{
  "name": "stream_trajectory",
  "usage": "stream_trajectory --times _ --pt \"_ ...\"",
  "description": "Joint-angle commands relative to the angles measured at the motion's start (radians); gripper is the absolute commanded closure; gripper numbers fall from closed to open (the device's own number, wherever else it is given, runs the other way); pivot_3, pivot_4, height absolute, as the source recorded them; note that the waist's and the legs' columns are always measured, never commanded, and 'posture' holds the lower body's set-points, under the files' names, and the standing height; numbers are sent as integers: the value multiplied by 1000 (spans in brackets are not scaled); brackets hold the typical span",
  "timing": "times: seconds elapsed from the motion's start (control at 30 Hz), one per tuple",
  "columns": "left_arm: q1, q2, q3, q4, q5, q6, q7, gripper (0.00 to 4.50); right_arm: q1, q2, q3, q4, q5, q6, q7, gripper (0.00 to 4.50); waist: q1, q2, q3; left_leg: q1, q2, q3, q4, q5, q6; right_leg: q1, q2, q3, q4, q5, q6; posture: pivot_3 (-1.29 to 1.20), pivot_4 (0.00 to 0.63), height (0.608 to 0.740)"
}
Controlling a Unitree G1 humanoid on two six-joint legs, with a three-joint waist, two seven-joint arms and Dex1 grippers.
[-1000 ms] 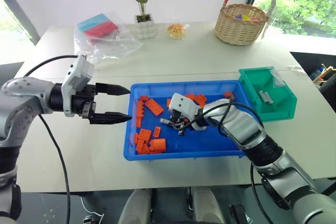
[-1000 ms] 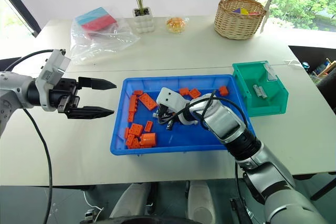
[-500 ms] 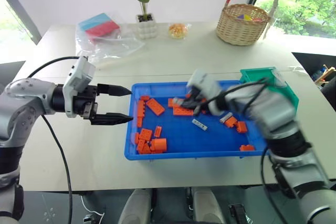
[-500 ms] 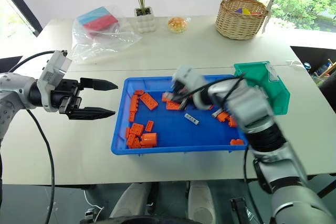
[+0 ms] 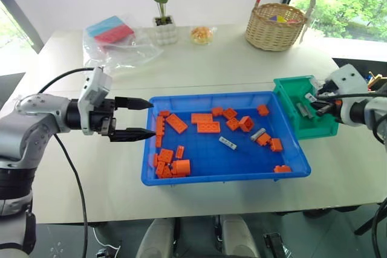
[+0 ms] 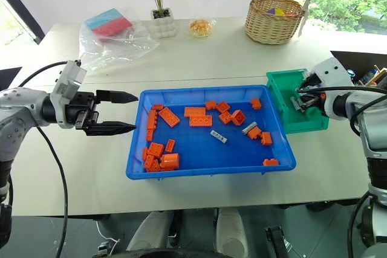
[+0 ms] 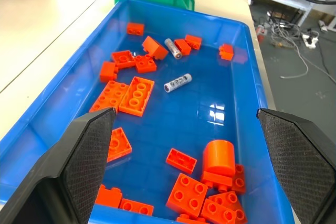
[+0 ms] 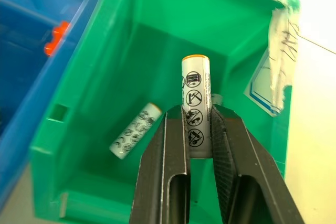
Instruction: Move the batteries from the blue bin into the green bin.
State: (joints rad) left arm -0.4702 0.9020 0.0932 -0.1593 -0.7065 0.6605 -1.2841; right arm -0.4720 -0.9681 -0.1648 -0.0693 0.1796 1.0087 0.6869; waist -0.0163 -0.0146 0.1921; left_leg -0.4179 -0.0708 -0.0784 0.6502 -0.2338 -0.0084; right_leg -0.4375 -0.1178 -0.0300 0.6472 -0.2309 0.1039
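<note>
The blue bin [image 5: 211, 96] sits mid-table with orange bricks [image 5: 173, 164] and two silver batteries [image 5: 228, 142] [image 5: 258, 133] lying loose in it; the same pair of batteries [image 7: 177, 82] [image 7: 173, 48] appears in the left wrist view. To its right stands the green bin [image 5: 289, 92]. My right gripper [image 5: 314, 106] hangs over that bin, shut on a battery [image 8: 197, 106] that stands upright between its fingers [image 8: 168, 145]. Another battery [image 8: 135, 130] lies on the green bin's floor. My left gripper [image 5: 151, 117] is open and empty at the blue bin's left rim.
A wicker basket [image 5: 275, 25], a potted plant [image 5: 158, 4], a small dish [image 5: 201, 34] and a clear plastic bag [image 5: 118, 37] stand along the table's far side. The table's right edge lies just past the green bin.
My right gripper swung from the middle of the blue bin across to above the green bin, carrying a battery. The bricks in the blue bin stayed where they were. The left gripper stayed put.
</note>
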Motion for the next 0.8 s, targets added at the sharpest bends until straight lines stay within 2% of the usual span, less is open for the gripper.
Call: stream_trajectory --times 0.03,0.13,0.23,0.43,0.57,0.8 --pt "14 -5 39 -22 -10 -1 30 0 -1 1 -23 -1 -15 -48 -37 2074 3 0 0 0 0 0 0 0 0 0 0 0 0 0 0 0 150 702" --pt "33 -3 47 -35 -16 5 43 0 -4 3 -32 2 -4 -61 -40 586 4 0 0 0 0 0 1 0 0 0 0 0 0 0 0 0 150 702" --pt "69 -4 68 -63 -32 18 65 0 -65 6 -62 -64 40 -44 -34 586 4 1 0 0 0 0 1 0 0 0 0 0 0 0 0 0 150 702" --pt "104 -4 82 -99 -45 30 89 0 -108 94 -47 -340 248 182 6 586 3 0 0 -1 1 -2 0 0 0 0 0 0 0 0 0 0 150 702" --pt "119 -10 82 -120 -58 38 105 0 -9 160 40 -505 349 284 10 586 9 0 0 -2 1 -3 0 0 0 0 0 -1 -1 0 0 0 150 702" --pt "110 -9 68 -118 -55 29 110 0 66 244 208 -489 351 275 -44 586 7 0 0 -3 -1 -3 4 0 1 0 -1 -1 -2 0 0 0 150 702"
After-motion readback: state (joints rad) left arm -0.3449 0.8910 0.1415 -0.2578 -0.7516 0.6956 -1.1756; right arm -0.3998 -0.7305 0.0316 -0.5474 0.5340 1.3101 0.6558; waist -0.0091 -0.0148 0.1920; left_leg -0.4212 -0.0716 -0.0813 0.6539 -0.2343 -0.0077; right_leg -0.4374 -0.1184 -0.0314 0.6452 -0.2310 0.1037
